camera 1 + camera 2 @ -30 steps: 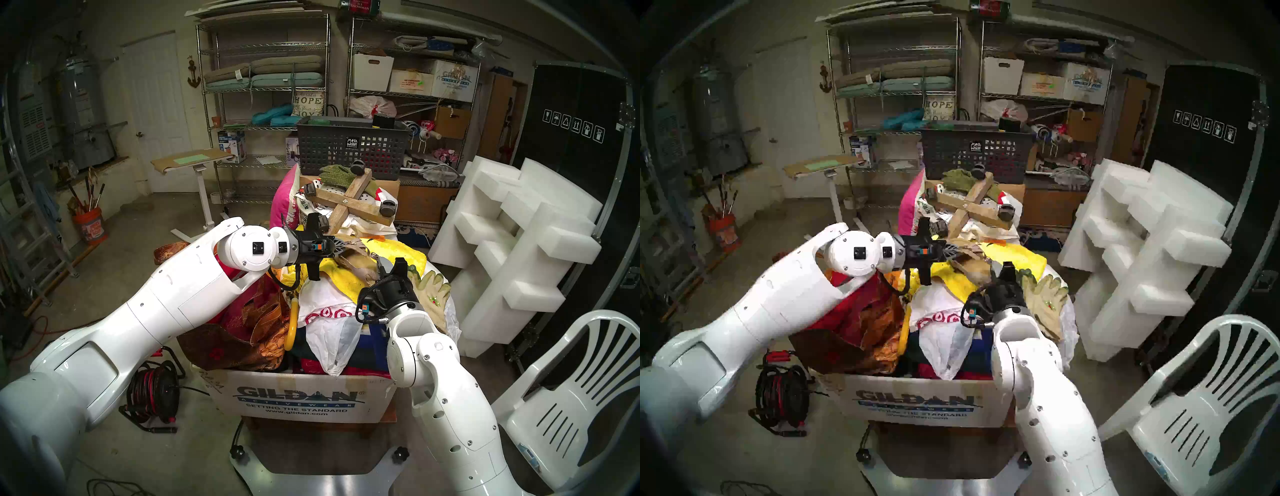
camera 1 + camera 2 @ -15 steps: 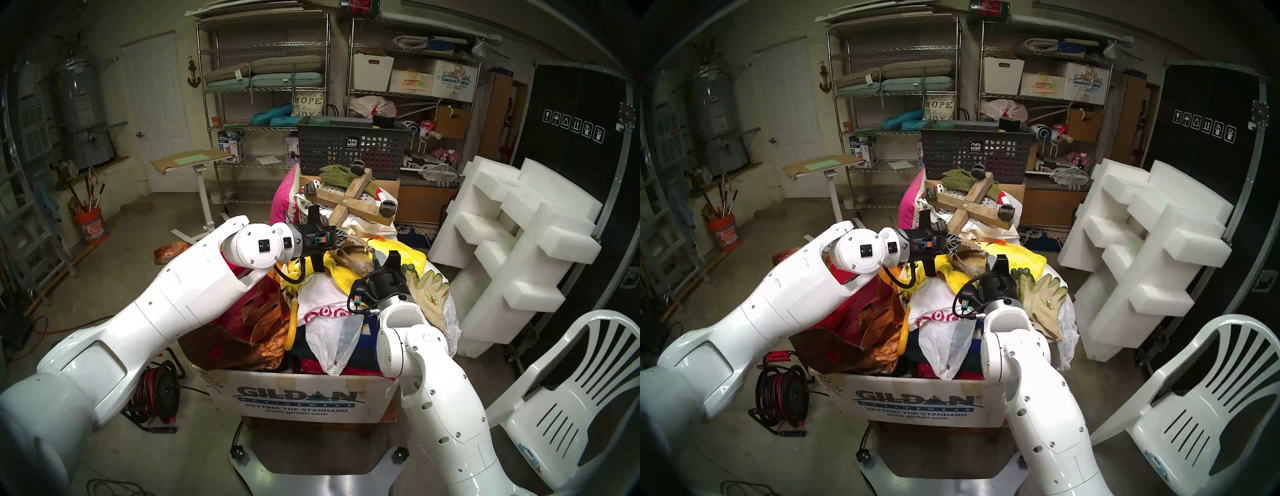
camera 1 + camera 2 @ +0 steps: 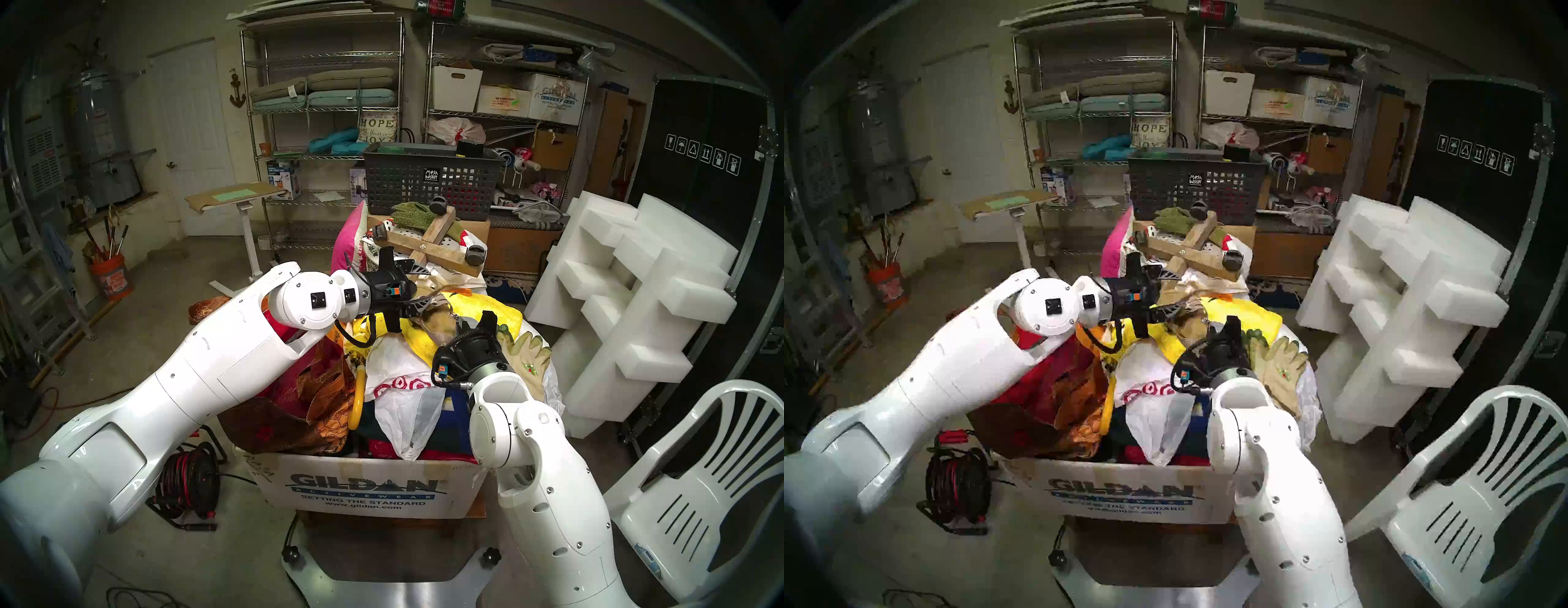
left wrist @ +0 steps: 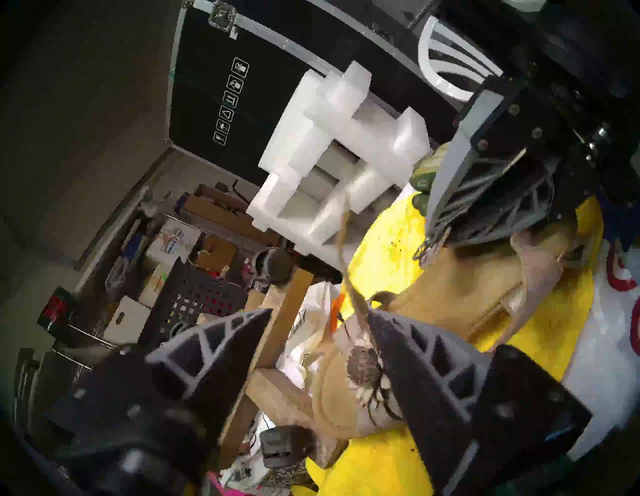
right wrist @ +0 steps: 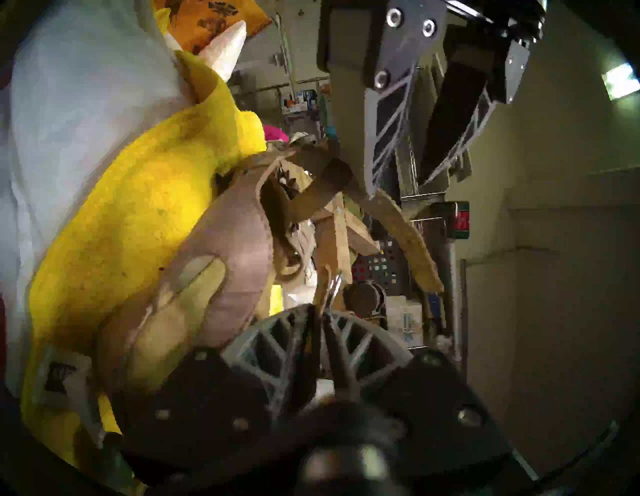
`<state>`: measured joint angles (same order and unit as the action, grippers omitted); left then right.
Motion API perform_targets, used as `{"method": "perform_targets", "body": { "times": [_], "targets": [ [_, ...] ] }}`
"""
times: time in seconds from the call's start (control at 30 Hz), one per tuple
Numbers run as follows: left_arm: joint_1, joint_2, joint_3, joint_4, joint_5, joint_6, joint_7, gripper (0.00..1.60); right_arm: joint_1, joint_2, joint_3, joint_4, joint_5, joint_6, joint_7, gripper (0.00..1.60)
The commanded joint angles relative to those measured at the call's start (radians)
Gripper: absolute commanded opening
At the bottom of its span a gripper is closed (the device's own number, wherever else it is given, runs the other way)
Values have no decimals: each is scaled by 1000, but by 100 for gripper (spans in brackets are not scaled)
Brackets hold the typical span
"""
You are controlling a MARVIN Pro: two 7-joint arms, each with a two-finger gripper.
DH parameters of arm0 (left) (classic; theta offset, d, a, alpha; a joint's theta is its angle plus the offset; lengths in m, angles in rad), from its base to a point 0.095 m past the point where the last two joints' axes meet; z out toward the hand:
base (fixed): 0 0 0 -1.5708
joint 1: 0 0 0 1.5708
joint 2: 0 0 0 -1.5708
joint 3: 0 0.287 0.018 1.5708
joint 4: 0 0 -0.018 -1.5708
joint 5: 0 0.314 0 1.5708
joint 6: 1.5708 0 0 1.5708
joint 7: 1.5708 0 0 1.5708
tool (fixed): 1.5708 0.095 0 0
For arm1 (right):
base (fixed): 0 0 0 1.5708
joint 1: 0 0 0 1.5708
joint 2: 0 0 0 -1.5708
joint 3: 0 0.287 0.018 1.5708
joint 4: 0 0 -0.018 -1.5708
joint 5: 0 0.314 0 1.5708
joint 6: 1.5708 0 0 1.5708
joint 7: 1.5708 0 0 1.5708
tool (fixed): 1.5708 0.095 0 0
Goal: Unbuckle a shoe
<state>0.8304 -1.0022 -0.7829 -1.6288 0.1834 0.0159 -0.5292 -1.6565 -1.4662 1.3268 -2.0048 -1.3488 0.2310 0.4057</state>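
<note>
The unbuckling looks all but finished. The shoe (image 4: 460, 277) lies on its side on a yellow towel (image 3: 496, 316), on top of the heap in the cardboard box (image 3: 365, 488) in front of the robot. In the right wrist view its thin strap (image 5: 408, 242) runs free through the air, well clear of the metal buckle (image 5: 333, 280), so I judge that the strap is out of the buckle. The left hand (image 4: 318, 311) is spread wide and grips nothing. The loose strap only brushes along one of its fingers (image 4: 398, 332), close to the shoe's flower ornament (image 4: 363, 360). The right hand (image 5: 322, 311) has its fingers nearly together, with the buckle right at their tips. I cannot tell whether they are pinching it or have just let it go. What seems left is small: release the buckle, if it is held, and draw both hands away.

The cardboard box is heaped above its rim. Besides the towel and the shoe, it holds:
- a white plastic bag with red rings (image 3: 403, 382)
- brown and orange patterned fabric (image 3: 305, 407)
- a pair of pale work gloves (image 3: 526, 352) at the right edge

Behind the heap a wooden cross on casters (image 3: 428, 246) lies in front of a grey mesh basket (image 3: 428, 182). Something red shows through the basket's holes, but I cannot make out what it is. An orange bucket (image 3: 111, 278) by the far left wall holds long-handled tools.
</note>
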Motion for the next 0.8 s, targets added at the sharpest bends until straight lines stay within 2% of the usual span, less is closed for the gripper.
{"method": "perform_targets", "body": {
  "times": [0.0,0.13,0.23,0.27,0.37,0.5,0.57,0.77],
  "targets": [
    [41,53,-37,-85,-48,29,-6,150,-34,-19,42,-104,115,-15,89,88],
    [71,69,-62,-110,-68,41,16,154,-39,-22,66,-124,167,-27,110,99],
    [93,79,-89,-142,-84,55,42,159,-38,-25,83,-143,207,-36,131,147],
    [106,84,-102,-153,-91,52,59,160,-37,-32,92,-159,232,-41,133,154],
    [125,94,-125,-189,-98,60,89,160,-33,-37,106,-180,263,-48,139,160],
    [138,101,-140,-215,-98,70,114,160,-29,-41,116,-192,284,-52,147,160],
    [149,104,-155,-230,-98,74,141,160,-27,-67,133,-207,346,-51,167,160],
    [164,106,-186,-272,-110,87,182,160,-18,-77,149,-257,387,-53,183,160]
  ]
}}
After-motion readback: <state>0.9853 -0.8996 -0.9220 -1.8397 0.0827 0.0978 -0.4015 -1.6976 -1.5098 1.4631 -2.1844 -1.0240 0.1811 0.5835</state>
